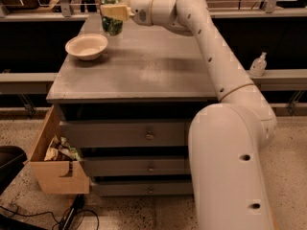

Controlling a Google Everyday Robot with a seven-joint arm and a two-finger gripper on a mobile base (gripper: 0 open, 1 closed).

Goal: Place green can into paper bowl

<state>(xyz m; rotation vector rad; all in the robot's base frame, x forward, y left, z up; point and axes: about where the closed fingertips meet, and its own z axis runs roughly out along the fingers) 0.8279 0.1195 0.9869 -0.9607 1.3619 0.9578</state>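
Observation:
The green can (111,24), mottled green and white with a silver top, hangs upright in the air at the back left of the grey cabinet top (158,66). My gripper (114,11) is shut on the can's upper part, its pale fingers (115,9) across the front of the can. The cream-white paper bowl (87,46) sits empty on the cabinet top, just below and to the left of the can. The can is a little to the right of and behind the bowl's middle.
The red-orange soda can is hidden behind the green can. An open cardboard box (58,163) with snack bags stands at the cabinet's left side. A sanitizer bottle (258,65) stands on the ledge at right. Drawers (144,134) front the cabinet.

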